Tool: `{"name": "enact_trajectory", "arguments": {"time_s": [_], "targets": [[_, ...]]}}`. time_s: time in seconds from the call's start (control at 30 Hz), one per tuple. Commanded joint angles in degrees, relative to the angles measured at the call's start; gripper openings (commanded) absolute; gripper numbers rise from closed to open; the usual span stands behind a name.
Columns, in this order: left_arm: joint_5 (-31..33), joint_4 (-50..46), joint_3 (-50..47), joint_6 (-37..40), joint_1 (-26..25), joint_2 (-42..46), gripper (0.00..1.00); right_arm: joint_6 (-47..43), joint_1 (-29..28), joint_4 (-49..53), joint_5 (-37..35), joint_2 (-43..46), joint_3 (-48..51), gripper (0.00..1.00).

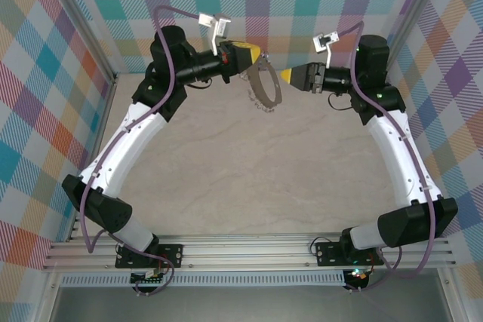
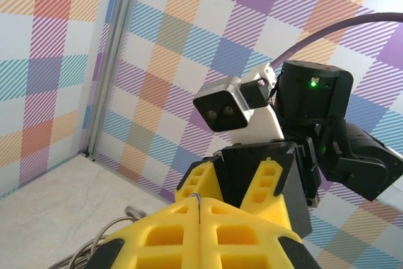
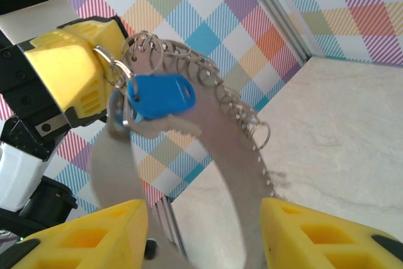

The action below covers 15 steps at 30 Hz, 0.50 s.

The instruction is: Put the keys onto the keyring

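Observation:
The keyring (image 1: 266,87), a large thin silver hoop fringed with small loops, hangs in the air at the back of the table. My left gripper (image 1: 255,55) is shut on its rim; the wire shows pinched between the yellow fingers (image 2: 199,211). A key with a blue head (image 3: 160,96) hangs among the small loops at the top of the keyring (image 3: 234,149), right beside the left gripper's fingers (image 3: 69,67). My right gripper (image 3: 203,239) is open just right of the hoop, its fingers (image 3: 82,239) stopping short of it.
Plaid walls (image 1: 302,5) close in the back and both sides, with a metal corner post (image 2: 107,61) near the left arm. The marbled tabletop (image 1: 256,179) lies below the raised grippers. The right arm's wrist camera (image 2: 221,111) faces the left gripper closely.

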<state>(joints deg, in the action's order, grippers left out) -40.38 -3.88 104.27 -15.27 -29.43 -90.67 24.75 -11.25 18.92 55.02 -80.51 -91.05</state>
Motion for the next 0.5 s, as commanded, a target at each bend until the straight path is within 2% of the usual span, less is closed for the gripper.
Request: {"name": "enact_trajectory", "arguments": {"time_s": [0.0, 0.47], "targets": [[-1.6, 4.1, -0.1, -0.7, 0.3, 2.3, 0.00, 2.2, 0.3, -4.4, 0.2, 1.7, -0.3, 0.50], [-4.3, 6.2, 0.2, -3.0, 0.3, 2.0, 0.00, 17.6, 0.0, -23.1, 4.5, -3.3, -4.9, 0.51]]}}
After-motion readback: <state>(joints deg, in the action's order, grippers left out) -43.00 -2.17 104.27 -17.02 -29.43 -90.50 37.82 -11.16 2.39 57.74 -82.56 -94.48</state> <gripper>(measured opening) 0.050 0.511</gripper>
